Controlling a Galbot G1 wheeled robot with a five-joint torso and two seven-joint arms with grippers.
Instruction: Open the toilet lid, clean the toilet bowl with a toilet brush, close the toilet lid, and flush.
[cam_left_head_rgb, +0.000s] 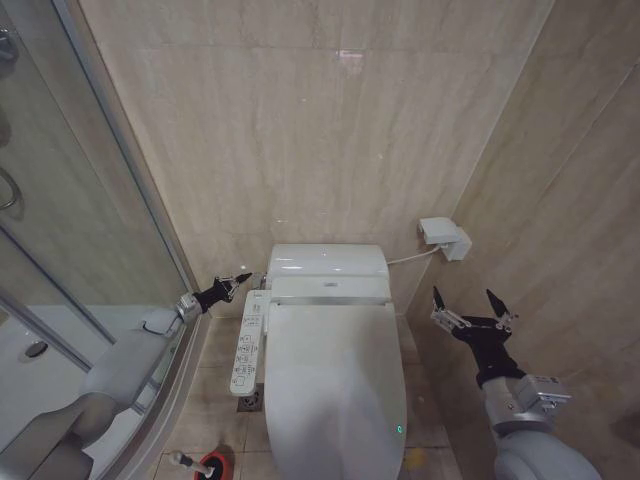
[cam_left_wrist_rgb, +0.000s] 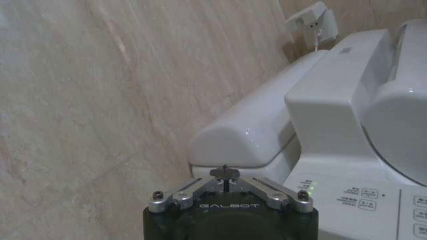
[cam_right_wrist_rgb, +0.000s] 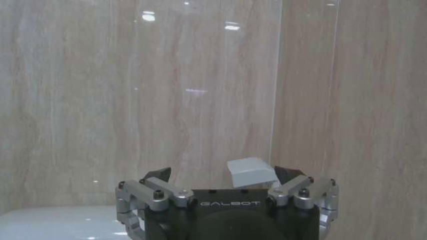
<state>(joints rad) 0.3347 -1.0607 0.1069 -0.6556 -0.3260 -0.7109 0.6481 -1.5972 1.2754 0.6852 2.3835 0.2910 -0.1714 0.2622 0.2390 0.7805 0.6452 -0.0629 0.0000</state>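
The toilet lid (cam_left_head_rgb: 335, 390) lies flat and closed over the toilet bowl, which is hidden beneath it. The toilet brush (cam_left_head_rgb: 187, 461) stands in its red holder cup (cam_left_head_rgb: 213, 465) on the floor, left of the toilet's front. My left gripper (cam_left_head_rgb: 238, 282) is shut on nothing and hovers beside the tank's left end, just above the control panel; in the left wrist view this gripper (cam_left_wrist_rgb: 225, 175) points at the tank (cam_left_wrist_rgb: 247, 135). My right gripper (cam_left_head_rgb: 470, 303) is open and held up to the right of the toilet, near the side wall.
A white button panel (cam_left_head_rgb: 247, 345) runs along the toilet's left side. A glass shower wall (cam_left_head_rgb: 60, 200) and white tray (cam_left_head_rgb: 30, 390) stand at the left. A white wall box (cam_left_head_rgb: 444, 238) with a cable sits to the right of the tank. Tiled walls close in behind and to the right.
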